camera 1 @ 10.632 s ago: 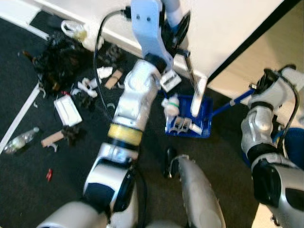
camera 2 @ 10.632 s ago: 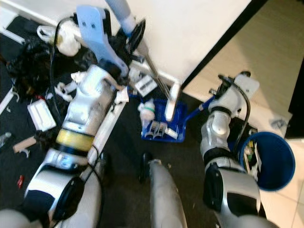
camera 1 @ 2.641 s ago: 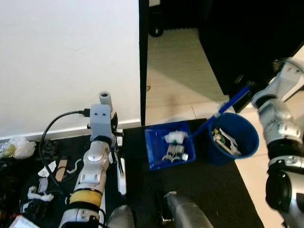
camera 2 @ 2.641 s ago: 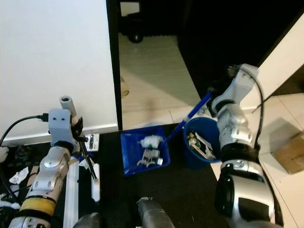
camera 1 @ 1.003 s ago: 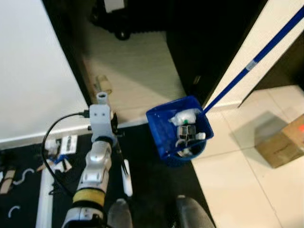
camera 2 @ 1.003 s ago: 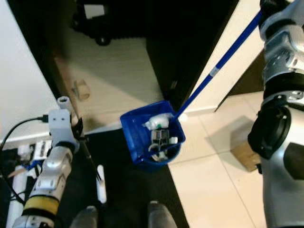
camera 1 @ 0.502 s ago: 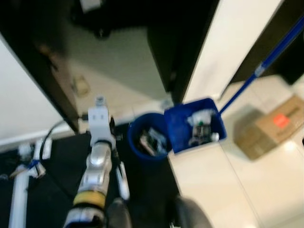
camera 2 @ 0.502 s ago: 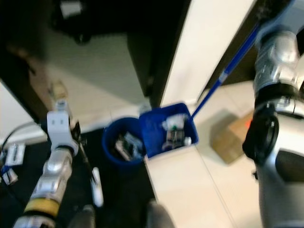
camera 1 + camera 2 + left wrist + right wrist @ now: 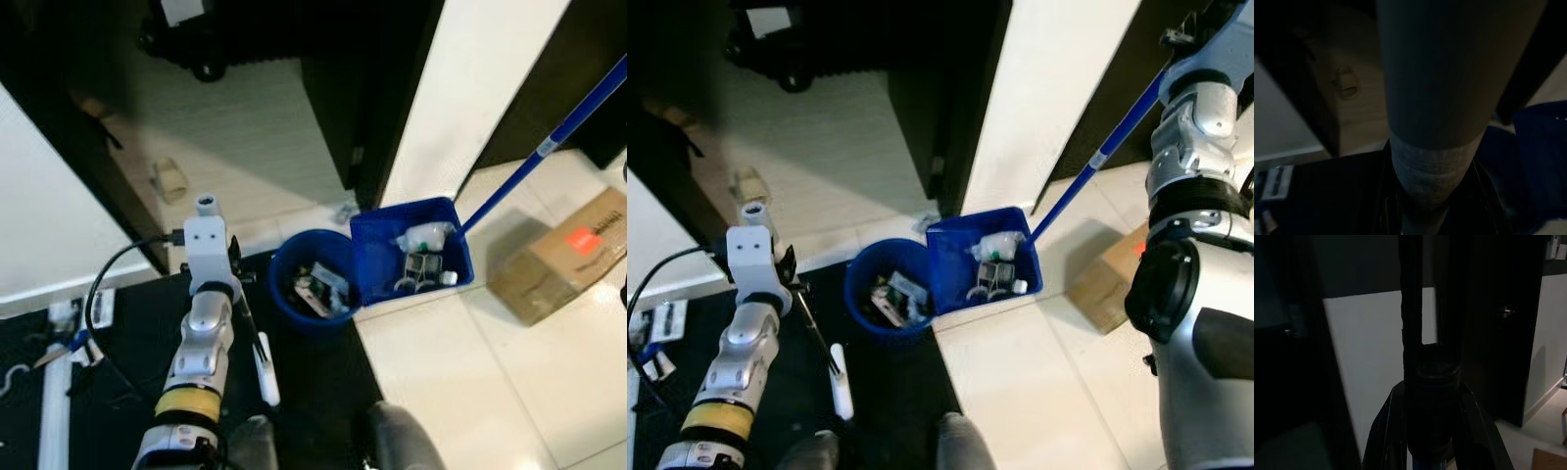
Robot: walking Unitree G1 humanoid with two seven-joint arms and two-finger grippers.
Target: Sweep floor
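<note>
A blue plastic dustpan (image 9: 411, 257) with a long blue pole handle (image 9: 542, 150) hangs tilted just beside a round blue plastic bin (image 9: 312, 291), its rim touching or nearly touching the bin's rim on the side away from the robot's left arm. The dustpan holds a white bottle with a green cap (image 9: 423, 235) and a few small white and grey scraps. The bin already contains mixed litter, including a white card-like piece (image 9: 315, 290).

The right gripper (image 9: 1431, 396) is clamped around the upper end of the dustpan's pole; in the right wrist view its two black fingers (image 9: 1411, 328) run along the dark shaft. The silver right arm (image 9: 1200, 117) rises well above the bin, at the far end of the handle.

The left gripper (image 9: 239, 292) is closed on the thick grey handle of a broom with a white head (image 9: 265, 366), which points down to the black mat (image 9: 118, 362) near the bin. In the left wrist view a thick grey cylinder (image 9: 1435, 98) blocks the fingers, with the bin's blue edge (image 9: 1540, 156) showing dimly behind it.

The bin stands at the corner where the black mat meets pale floor tiles (image 9: 470, 382). A brown cardboard box with an orange label (image 9: 563, 255) lies on the tiles beyond the dustpan, apart from it. Past the bin, a dark doorway opens onto a beige floor (image 9: 255, 137). A few white scraps (image 9: 73, 323) lie on the mat well away from the bin.
</note>
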